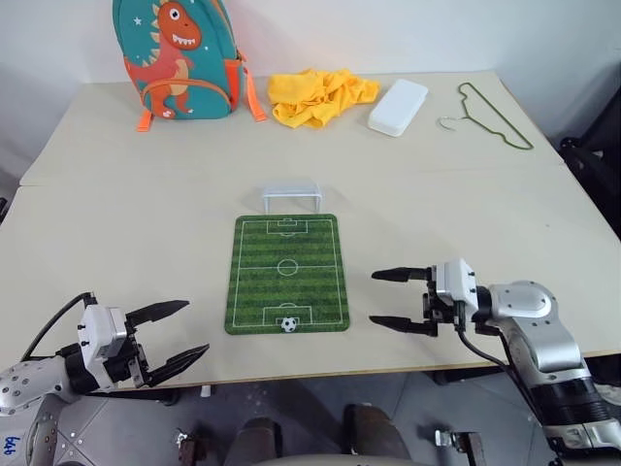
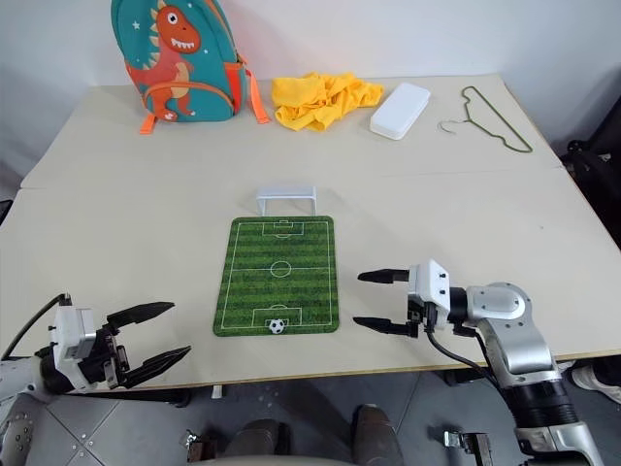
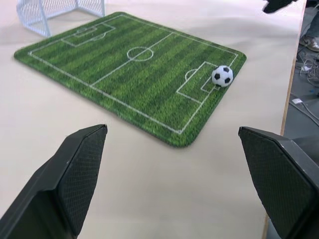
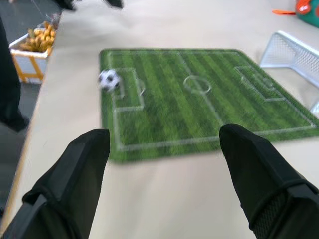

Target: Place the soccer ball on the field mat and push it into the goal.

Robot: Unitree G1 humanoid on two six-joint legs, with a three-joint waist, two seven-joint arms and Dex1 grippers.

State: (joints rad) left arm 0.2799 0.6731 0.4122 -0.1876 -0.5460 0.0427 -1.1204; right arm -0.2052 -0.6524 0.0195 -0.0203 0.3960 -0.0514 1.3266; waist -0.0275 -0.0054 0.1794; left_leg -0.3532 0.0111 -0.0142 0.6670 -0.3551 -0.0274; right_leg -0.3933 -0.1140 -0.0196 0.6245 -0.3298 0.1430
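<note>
The soccer ball (image 1: pixel 289 324) rests on the field mat (image 1: pixel 287 272), in the penalty box at the mat's near end. At the mat's far end stands the white goal (image 1: pixel 291 197), its mouth facing the pitch. My left gripper (image 1: pixel 179 333) hangs open over the table's front edge, left of the mat, with nothing in it. My right gripper (image 1: pixel 390 299) is open and empty, pointing left at the mat's right side. The left wrist view shows the ball (image 3: pixel 222 75), the mat (image 3: pixel 124 74) and the goal (image 3: pixel 60 10); the right wrist view shows the ball (image 4: pixel 108 78) and the goal (image 4: pixel 294 55).
Along the table's far side lie a teal dinosaur backpack (image 1: pixel 179 58), a yellow cloth (image 1: pixel 318 95), a white case (image 1: pixel 398 107) and a green wire hanger (image 1: pixel 495 116). Bare tabletop surrounds the mat.
</note>
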